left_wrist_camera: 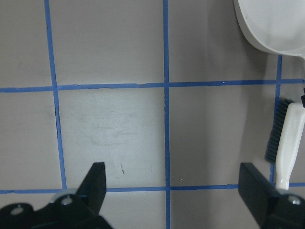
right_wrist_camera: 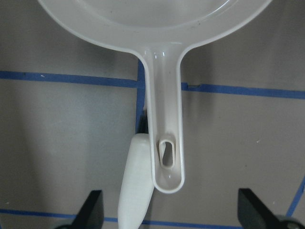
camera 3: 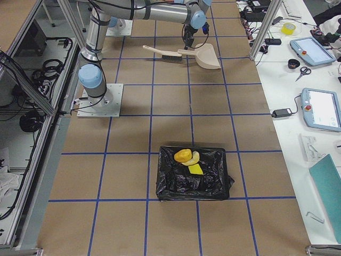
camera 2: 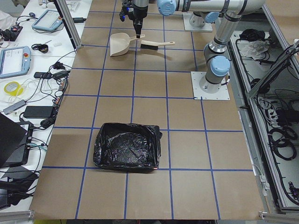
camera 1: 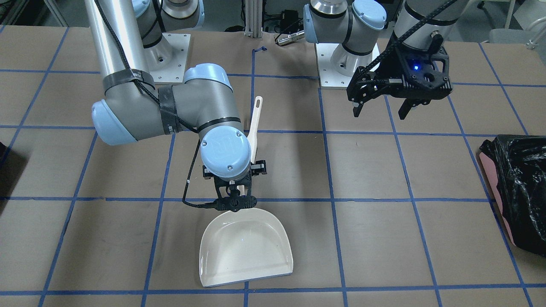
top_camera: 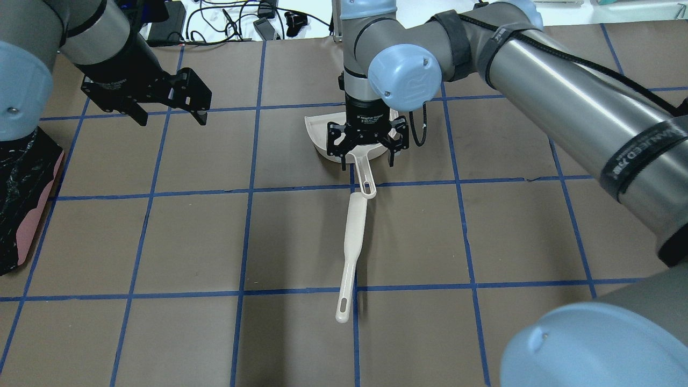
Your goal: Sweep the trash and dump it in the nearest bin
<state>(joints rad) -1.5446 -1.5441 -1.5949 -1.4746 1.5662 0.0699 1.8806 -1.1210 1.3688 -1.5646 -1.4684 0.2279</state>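
Because the brush (top_camera: 352, 252) lies nearest the robot with its head tucked against, perhaps under, the handle end of the dustpan (camera 1: 245, 247), a nudge to either tool would likely shift the other. Just beyond, the right gripper (right_wrist_camera: 175, 210) hangs low over that handle with its fingers spread wide on either side, clasping nothing. If it rises crookedly or swings sideways, a fingertip could hook the handle and skid the empty pan across the table. If it closes by mistake, it might pinch the brush along with the handle. Farther out and to the left, the left gripper (left_wrist_camera: 174, 191) hovers above bare table, also spread wide and empty, well apart from both tools. Its only hazard is a careless sweep rightward into the pan. Farthest of all, at the right end of the table, the trash (camera 3: 186, 159) sits inside the bin (camera 3: 176, 191): orange ball, bread piece and yellow wedge together. The job looks finished, so grabbing the dustpan again would only disturb a tidy layout. The pink bin (top_camera: 33, 231) at the left end shows nothing inside.
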